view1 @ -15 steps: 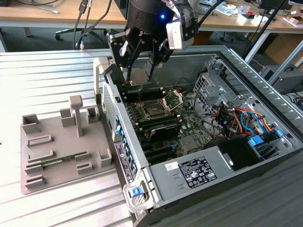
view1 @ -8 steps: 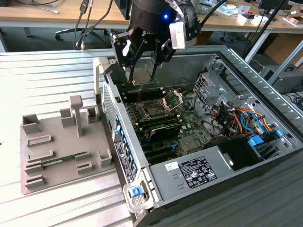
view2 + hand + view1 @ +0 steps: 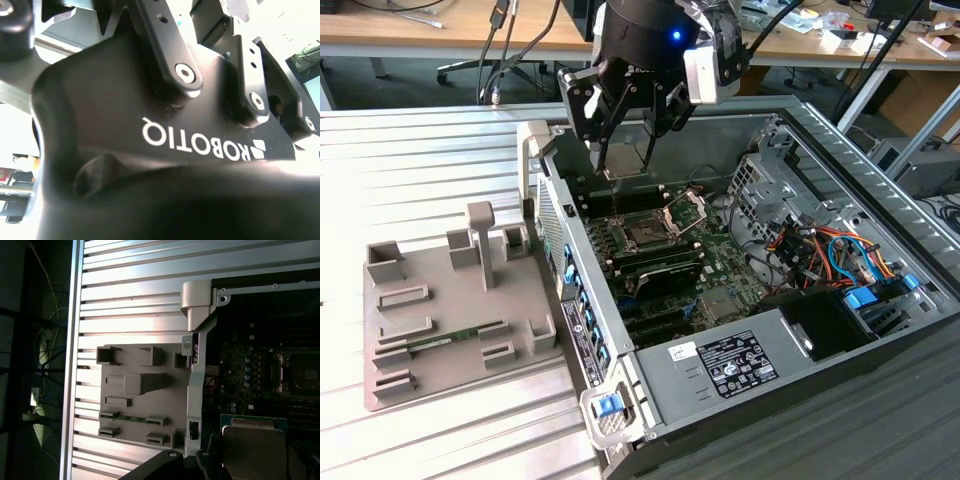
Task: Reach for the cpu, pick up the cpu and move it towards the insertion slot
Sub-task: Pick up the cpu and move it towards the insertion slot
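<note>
The gripper (image 3: 632, 168), fingers pinched on the cpu (image 3: 633, 155), hangs over the open computer case (image 3: 840, 150) near the motherboard's insertion slot (image 3: 648, 233).

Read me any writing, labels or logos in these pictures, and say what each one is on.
White logo, upside down, on the gripper body: a brand name, not quoted.
Black label inside the case: too small to read.
White sticker beside it: too small.
The cpu, held by the gripper: nothing legible.
</note>
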`<state>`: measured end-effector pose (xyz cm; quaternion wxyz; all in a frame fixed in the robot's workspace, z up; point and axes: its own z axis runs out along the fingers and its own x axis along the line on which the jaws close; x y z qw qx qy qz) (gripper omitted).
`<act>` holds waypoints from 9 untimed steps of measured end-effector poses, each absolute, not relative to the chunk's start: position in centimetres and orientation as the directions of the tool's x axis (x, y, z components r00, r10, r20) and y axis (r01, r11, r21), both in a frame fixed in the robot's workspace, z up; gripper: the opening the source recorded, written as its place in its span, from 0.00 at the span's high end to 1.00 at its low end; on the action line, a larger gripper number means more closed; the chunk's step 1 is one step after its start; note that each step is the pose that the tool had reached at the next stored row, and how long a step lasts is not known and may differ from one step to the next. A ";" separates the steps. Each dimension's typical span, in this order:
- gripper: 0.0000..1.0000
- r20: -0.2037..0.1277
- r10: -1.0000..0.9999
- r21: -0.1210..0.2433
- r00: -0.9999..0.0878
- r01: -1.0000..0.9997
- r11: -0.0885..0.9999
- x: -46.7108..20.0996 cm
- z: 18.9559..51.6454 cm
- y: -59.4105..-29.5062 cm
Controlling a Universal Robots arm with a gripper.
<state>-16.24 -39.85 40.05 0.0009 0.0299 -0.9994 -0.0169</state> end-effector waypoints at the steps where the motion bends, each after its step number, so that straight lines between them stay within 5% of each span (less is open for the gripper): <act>1: 0.45 0.001 -0.060 0.034 -0.998 -0.060 0.998 -16.2 40.0 -39.8; 9: 0.45 0.001 -0.060 0.034 -0.998 -0.060 0.998 -15.4 40.0 -39.8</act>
